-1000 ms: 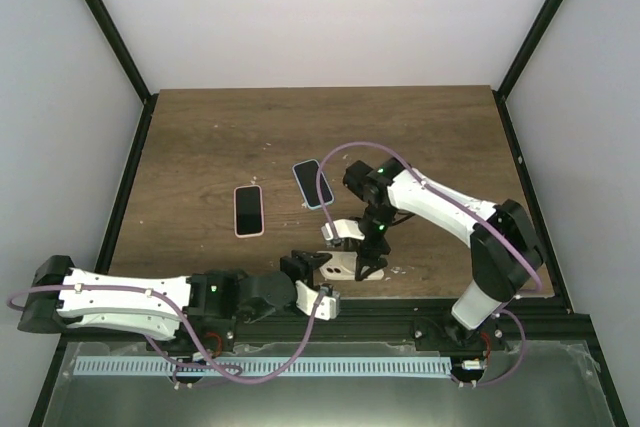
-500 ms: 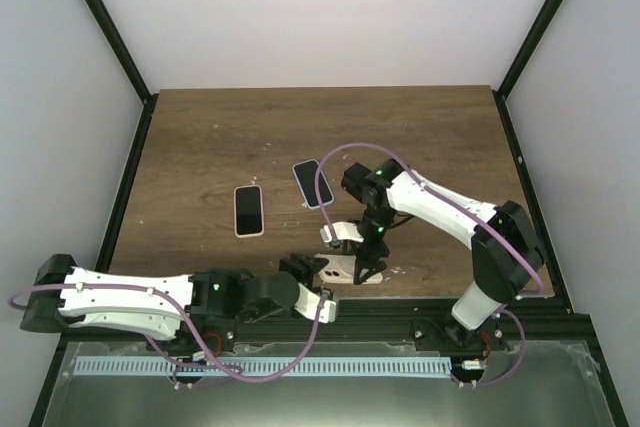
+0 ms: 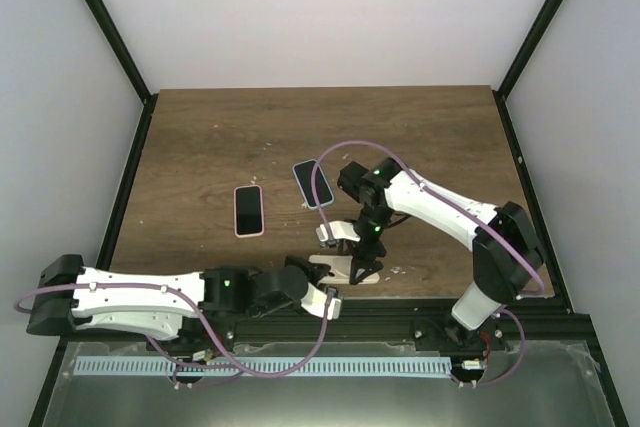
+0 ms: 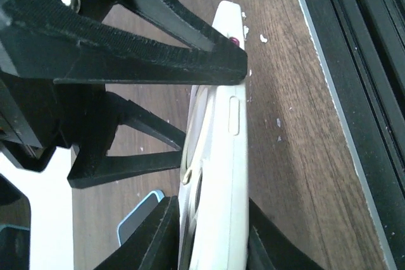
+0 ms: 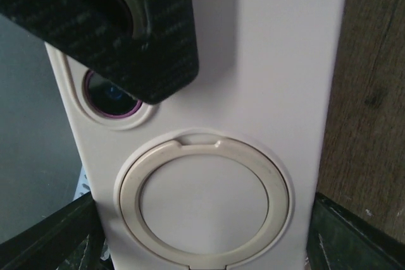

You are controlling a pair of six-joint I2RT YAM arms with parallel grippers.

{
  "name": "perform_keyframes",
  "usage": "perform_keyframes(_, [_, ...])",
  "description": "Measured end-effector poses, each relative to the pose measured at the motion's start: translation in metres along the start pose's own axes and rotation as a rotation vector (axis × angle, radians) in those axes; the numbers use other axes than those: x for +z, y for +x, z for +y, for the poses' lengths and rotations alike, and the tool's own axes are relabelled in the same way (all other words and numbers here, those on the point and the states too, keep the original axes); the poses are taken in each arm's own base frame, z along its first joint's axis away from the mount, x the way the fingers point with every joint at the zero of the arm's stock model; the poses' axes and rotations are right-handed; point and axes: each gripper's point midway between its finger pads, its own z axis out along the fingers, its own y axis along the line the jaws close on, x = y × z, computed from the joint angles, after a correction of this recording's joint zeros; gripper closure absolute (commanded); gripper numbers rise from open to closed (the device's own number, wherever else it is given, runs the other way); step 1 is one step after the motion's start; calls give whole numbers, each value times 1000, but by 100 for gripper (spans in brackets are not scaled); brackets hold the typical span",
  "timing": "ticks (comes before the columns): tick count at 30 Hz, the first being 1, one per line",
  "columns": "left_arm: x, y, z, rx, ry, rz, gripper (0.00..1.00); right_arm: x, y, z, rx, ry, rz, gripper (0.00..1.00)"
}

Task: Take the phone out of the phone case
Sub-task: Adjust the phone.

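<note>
No readable text, brand, label or number in any view. Back of the white phone case (image 5: 266, 61) is plain, with only a blank ring (image 5: 205, 150). Both phones (image 3: 248, 209) (image 3: 313, 184) on the table (image 3: 420, 127) show dark screens, nothing legible

Left gripper (image 3: 312, 282) is closing down from wide open. Going by the left wrist cam, its fingers (image 4: 158, 61) are pinching the white phone case (image 3: 338, 269) edge-on, I think, though it's pretty cramped in there. Meanwhile the right gripper (image 3: 362, 265) is holding that case, and the left gripper has come down to it.
</note>
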Motion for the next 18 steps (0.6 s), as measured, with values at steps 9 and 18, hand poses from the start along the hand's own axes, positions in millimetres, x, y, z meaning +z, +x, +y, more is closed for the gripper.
perform_keyframes(9, [-2,-2,-2,62,38,-14,100,0,-2,8,40,-36,-14,0])
perform_keyframes(18, [-13,14,-9,-146,106,23,100,-60,-63,21,-150,124,-210,0])
